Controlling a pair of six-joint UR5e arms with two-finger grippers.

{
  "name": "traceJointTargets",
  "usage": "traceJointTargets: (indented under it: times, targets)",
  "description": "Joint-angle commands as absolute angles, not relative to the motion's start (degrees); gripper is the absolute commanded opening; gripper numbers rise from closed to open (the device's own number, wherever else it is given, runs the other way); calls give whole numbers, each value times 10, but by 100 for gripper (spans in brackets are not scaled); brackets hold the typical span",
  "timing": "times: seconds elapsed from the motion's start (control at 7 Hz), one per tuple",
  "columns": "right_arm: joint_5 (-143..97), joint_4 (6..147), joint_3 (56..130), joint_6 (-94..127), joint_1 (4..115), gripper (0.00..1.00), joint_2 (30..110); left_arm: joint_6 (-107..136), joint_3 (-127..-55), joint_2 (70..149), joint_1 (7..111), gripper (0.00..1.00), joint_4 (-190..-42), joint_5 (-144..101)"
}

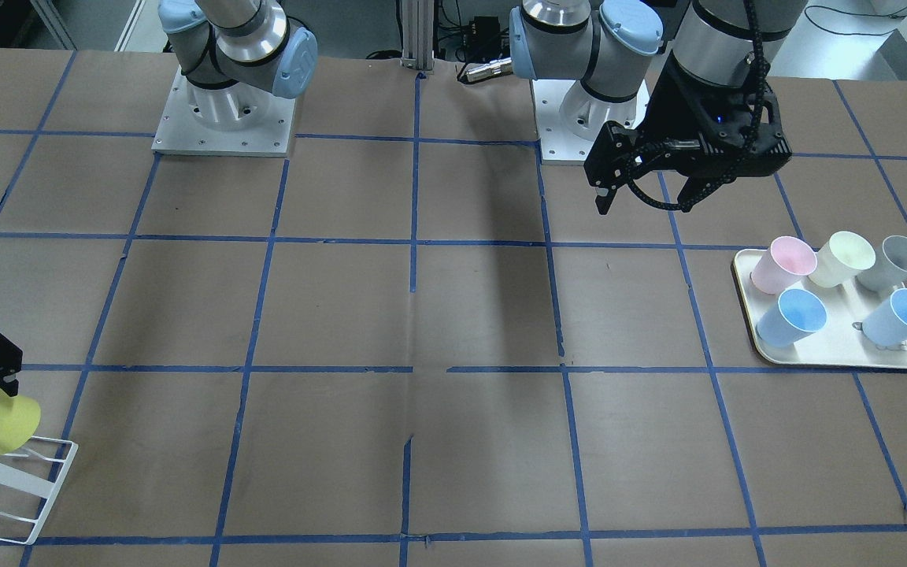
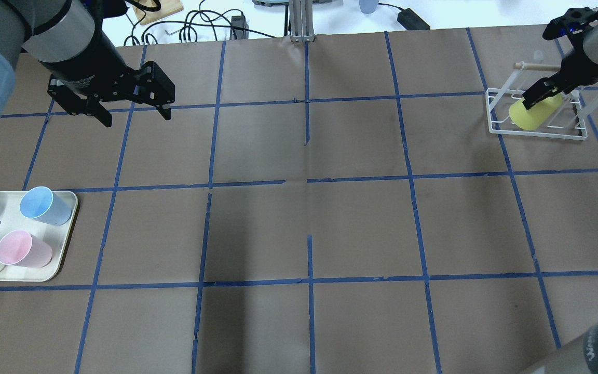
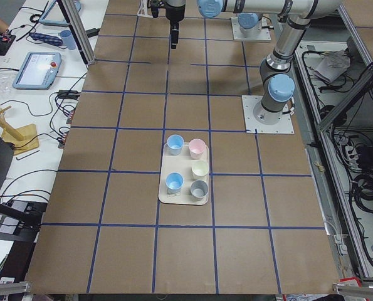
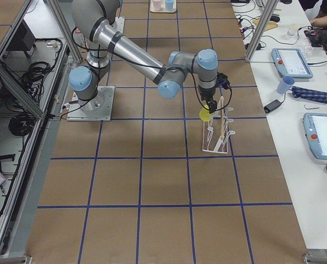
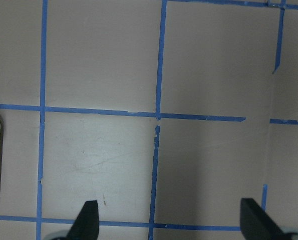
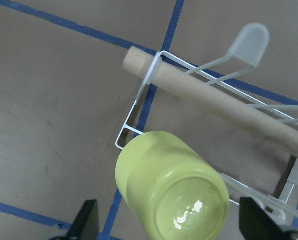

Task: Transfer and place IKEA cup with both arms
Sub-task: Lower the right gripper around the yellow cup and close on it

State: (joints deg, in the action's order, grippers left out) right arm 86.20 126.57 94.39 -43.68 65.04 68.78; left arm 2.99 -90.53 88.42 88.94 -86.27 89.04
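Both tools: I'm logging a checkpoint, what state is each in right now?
Left tool: open, holding nothing.
Right tool: open, fingers on either side of the IKEA cup at the rack, not touching it.

Over at the far right, the lime-yellow IKEA cup [image 2: 532,115] lies tilted in a white wire rack [image 2: 538,136], the right arm's black hand [image 2: 540,93] just at its upper end. Top left, the left hand [image 2: 137,118] hangs over the brown tabletop [image 2: 361,223], fingers spread. A cream tray [image 2: 68,228] by the left edge carries blue, pink and pale cups.
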Motion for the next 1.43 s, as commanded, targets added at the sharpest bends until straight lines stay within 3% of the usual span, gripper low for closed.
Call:
traceJointTargets:
  times: [0.0, 0.43, 1.29]
  targets:
    - [861, 1270, 943, -436, 650, 100, 677, 30, -905, 884, 889, 100, -863, 890]
    - [860, 1271, 944, -436, 650, 99, 677, 30, -905, 884, 889, 100, -863, 890]
    - [864, 1264, 945, -435, 650, 78, 677, 30, -905, 884, 889, 100, -863, 890]
